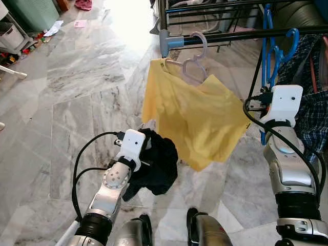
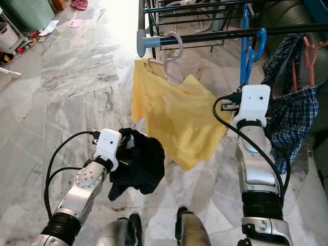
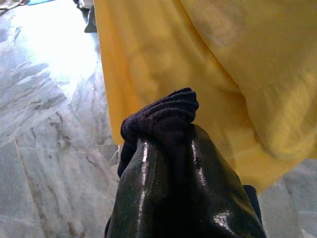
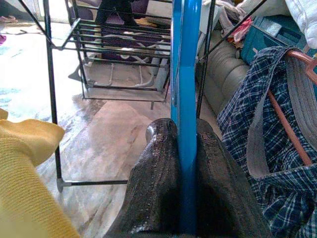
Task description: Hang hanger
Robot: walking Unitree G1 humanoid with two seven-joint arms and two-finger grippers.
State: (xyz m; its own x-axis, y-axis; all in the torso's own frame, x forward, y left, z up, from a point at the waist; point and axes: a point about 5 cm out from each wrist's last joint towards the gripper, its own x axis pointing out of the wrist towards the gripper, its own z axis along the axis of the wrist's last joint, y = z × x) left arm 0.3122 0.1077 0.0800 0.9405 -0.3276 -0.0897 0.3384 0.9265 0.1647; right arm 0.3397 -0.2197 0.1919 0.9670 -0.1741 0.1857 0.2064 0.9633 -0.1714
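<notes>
The rack (image 1: pixel 241 35), a dark-barred drying frame, stands on the marble floor (image 1: pixel 77 92) and serves as the reference here.

Right hand (image 4: pixel 184 148): raised just below the rack's front bar, fingers (image 4: pixel 158 168) pressed together on the blue hanger (image 1: pixel 277 51). The hanger's shaft runs between the two fingers in the right wrist view. Its hook sits in front of the front bar, toward the rack's right end.

Left hand (image 3: pixel 171 148): held low, below and left of the rack, closed on a dark cloth (image 1: pixel 156 161). The cloth bunches out past the fingertips and droops beneath the wrist.

A yellow shirt (image 1: pixel 197 120) hangs from a pale hanger (image 1: pixel 197 59) hooked over the front bar near the rack's left end cap. The shirt drapes down between the two arms, its lower edge close beside the dark cloth.

A pair of plaid shorts (image 2: pixel 292 118) on a reddish hanger (image 2: pixel 310 51) hangs to the right of the blue hanger, at the rack's far right.

Whether the blue hanger's hook bears fully on the bar cannot be told.
</notes>
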